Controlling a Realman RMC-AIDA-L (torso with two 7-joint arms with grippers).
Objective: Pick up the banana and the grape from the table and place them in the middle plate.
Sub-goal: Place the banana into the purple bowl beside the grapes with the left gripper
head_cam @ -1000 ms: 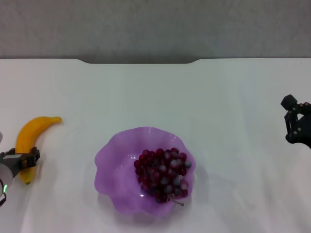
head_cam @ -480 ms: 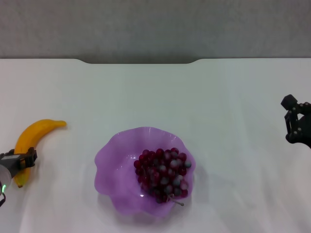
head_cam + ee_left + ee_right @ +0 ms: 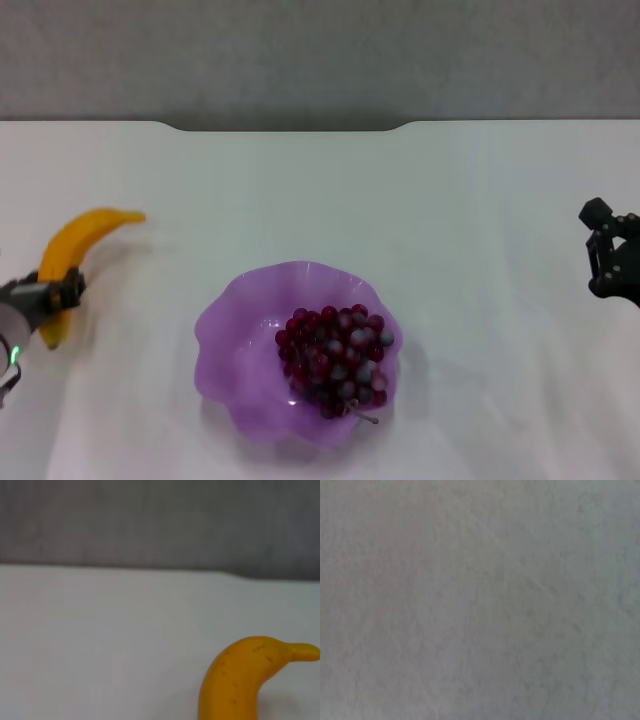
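The banana [image 3: 78, 247] is held at the far left of the table [image 3: 320, 190], its stem end pointing right. My left gripper [image 3: 55, 296] is shut on its lower half and holds it a little above the tabletop. The left wrist view shows the banana [image 3: 239, 680] close up over the white table. The grape bunch [image 3: 336, 361] lies inside the purple middle plate [image 3: 228, 322], in its right half. My right gripper [image 3: 612, 262] hangs at the far right edge, away from everything. The right wrist view shows only a grey surface.
The table's far edge has a notch [image 3: 290, 127] with a grey wall behind it. White tabletop lies between the banana and the plate.
The banana has risen with my left gripper and moved slightly right; its stem end now sits higher in view. The right arm, plate and grapes are unchanged.
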